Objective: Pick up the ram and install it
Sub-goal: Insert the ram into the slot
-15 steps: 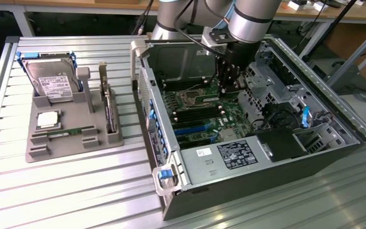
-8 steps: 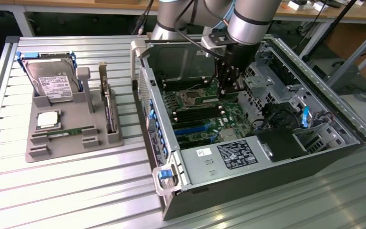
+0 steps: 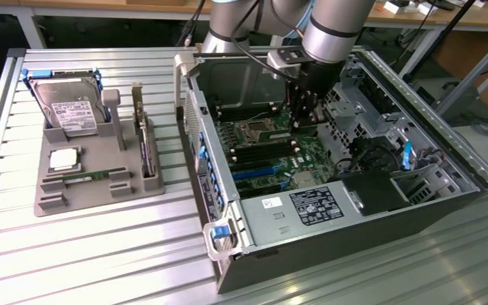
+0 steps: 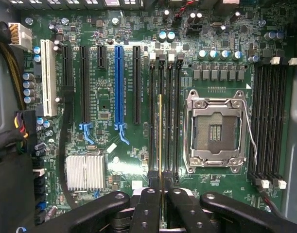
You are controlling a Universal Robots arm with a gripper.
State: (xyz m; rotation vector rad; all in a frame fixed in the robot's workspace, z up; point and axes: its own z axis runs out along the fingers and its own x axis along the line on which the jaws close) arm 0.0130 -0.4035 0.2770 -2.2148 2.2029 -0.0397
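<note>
Exterior view: grey holder tray (image 3: pixel 91 171) with hard drive (image 3: pixel 73 108) sits well to the left of the gripper (image 3: pixel 305 121), which is lowered inside the open computer case (image 3: pixel 447 159). Wrist view: gripper (image 4: pixel 162 204) fingers (image 4: pixel 149 206) clamped on the ram (image 4: pixel 161 141), held edge-on over a memory slot just beside the empty processor socket (image 4: pixel 215 131)

An open computer case (image 3: pixel 345 190) is set on the table (image 3: pixel 100 254), and a parts holder (image 3: pixel 91 159) is placed to the exterior view's left of it. The gripper (image 4: pixel 161 194) is lowered inside the case (above the motherboard (image 4: pixel 109 160)), and the ram (image 4: pixel 160 141) is held edge-on over the memory slots (image 4: pixel 165 111), beside the processor socket (image 4: pixel 216 131).
</note>
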